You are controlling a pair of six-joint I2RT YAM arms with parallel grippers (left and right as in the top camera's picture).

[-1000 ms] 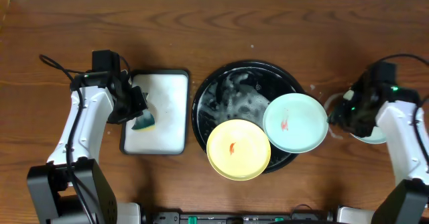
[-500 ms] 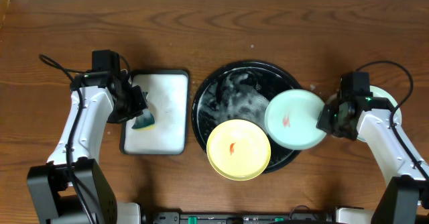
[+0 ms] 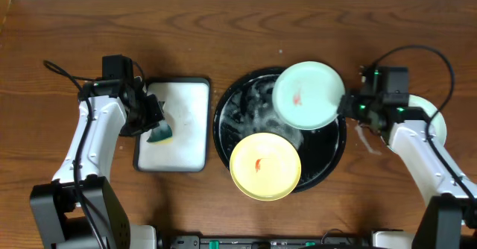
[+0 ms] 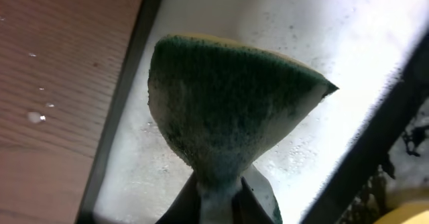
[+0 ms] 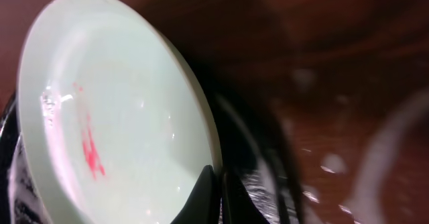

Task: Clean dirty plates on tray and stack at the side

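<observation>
Sponge (image 3: 159, 136) sits pinched in our left hand (image 3: 151, 121) over the left side of the white tray (image 3: 186, 141); our right hand (image 3: 345, 104) is clamped on the right rim of the green plate (image 3: 305, 94), over the far part of the black tray (image 3: 334, 156); the yellow plate (image 3: 265, 166) overlaps that tray's near rim; a third plate (image 3: 440, 122) rests on the desk (image 3: 223, 40) at the right, half hidden.

Your left arm (image 3: 93, 141) rises from the near left corner, folds at the far end and turns its wrist back toward you. The left gripper (image 3: 154, 124) is pinched tight on a sponge (image 4: 228, 110) (only the finger tips show in the wrist view). Your right arm (image 3: 417, 148) reaches up and inward from the near right corner, with the right gripper (image 3: 345, 105) pointing left and clamped on the rim of a mint-green plate (image 3: 305, 94).
</observation>
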